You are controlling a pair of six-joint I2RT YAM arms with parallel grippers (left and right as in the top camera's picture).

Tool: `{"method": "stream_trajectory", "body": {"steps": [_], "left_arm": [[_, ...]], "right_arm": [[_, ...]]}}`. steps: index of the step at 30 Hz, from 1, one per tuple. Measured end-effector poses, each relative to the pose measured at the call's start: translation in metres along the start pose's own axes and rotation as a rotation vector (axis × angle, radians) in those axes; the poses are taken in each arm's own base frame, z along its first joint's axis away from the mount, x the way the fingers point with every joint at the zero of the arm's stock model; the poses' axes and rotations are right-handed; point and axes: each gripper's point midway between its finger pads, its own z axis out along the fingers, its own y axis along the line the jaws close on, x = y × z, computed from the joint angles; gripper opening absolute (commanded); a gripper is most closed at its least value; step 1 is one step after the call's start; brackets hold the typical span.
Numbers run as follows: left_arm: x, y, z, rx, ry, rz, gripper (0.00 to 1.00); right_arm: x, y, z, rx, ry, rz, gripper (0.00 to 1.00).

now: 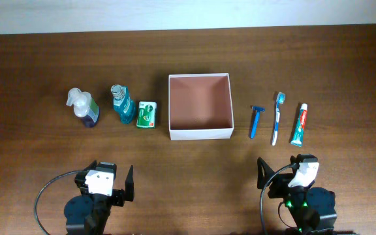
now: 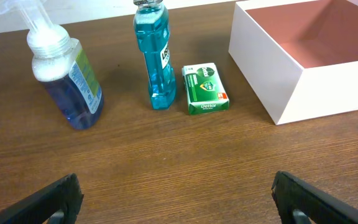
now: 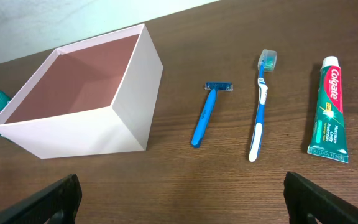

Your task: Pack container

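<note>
1. Your left pincer stands spread wide, its dark fingers at either edge of the wrist view, gripping nothing.
2. Ahead of it, from left to right, stand a rounded pump bottle of blue liquid with a white foamer top and a slim clear bottle of teal liquid. Next comes a small green cardboard soap box, lying flat.
3. The container is square with thin white walls and a matte pinkish-brown inside. It sits ahead and right of that pincer on the dark wood-grain table.
4. Your right pincer gapes equally wide and holds nothing; the container lies ahead to its left.
5. Ahead of it lie a blue plastic razor, a blue-and-white toothbrush and a glossy green toothpaste tube, each apart.
</note>
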Motion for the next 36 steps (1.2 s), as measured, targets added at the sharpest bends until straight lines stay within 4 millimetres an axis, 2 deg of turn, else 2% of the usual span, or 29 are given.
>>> {"method": "stream_trajectory", "body": {"steps": [19, 27, 36], "left_arm": [[0.000, 0.001, 0.000, -0.004, 0.000, 0.000, 0.99], [0.003, 0.027, -0.002, -0.155, 0.018, 0.003, 0.99], [0.002, 0.034, -0.003, -0.196, 0.014, 0.004, 0.99]], "right_arm": [[0.000, 0.000, 0.000, 0.000, 0.000, 0.000, 0.99], [0.000, 0.000, 0.000, 0.000, 0.000, 0.000, 0.99], [0.000, 0.000, 0.000, 0.000, 0.000, 0.000, 0.99]]}}
